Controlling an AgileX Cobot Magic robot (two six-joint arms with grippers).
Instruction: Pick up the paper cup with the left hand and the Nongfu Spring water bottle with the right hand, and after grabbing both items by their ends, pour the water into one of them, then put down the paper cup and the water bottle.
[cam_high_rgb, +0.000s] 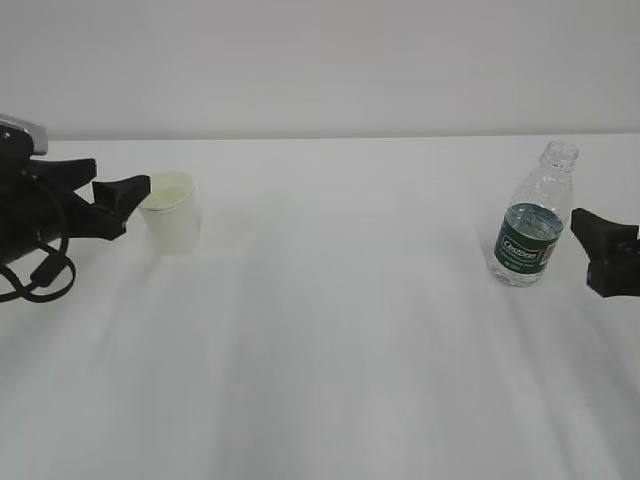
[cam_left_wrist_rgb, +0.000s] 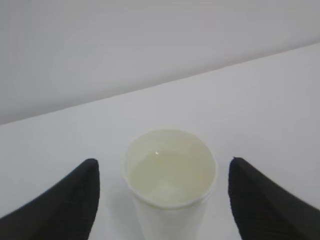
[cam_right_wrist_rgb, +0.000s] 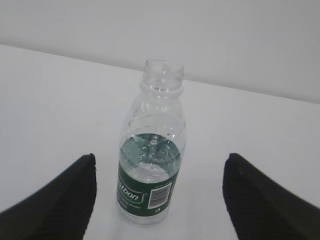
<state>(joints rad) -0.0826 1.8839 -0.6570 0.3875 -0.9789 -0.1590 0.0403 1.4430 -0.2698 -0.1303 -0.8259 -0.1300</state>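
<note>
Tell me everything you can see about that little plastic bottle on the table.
The C'estbon water bottle is small, clear ribbed plastic with a dark green label in white lettering and a barcode. Its narrow neck has no cap. It stands upright on the white table, roughly half full. Nothing touches it; the open right hand sits just short of it.

Ahead of the left gripper (cam_left_wrist_rgb: 162, 200) the cup (cam_left_wrist_rgb: 170, 185) stands upright between the spread fingers (cam_left_wrist_rgb: 65, 205), with bare table (cam_high_rgb: 340, 330) showing on both sides of it. Ahead of the right gripper (cam_right_wrist_rgb: 157, 200) the bottle (cam_right_wrist_rgb: 150, 165) stands upright between its fingers (cam_right_wrist_rgb: 265, 200), nearer the left one, with the wider gap on the right. Beyond cup and bottle the table runs bare to the wall (cam_high_rgb: 320, 60). Between the two grippers lies a wide stretch of bare table.
</note>
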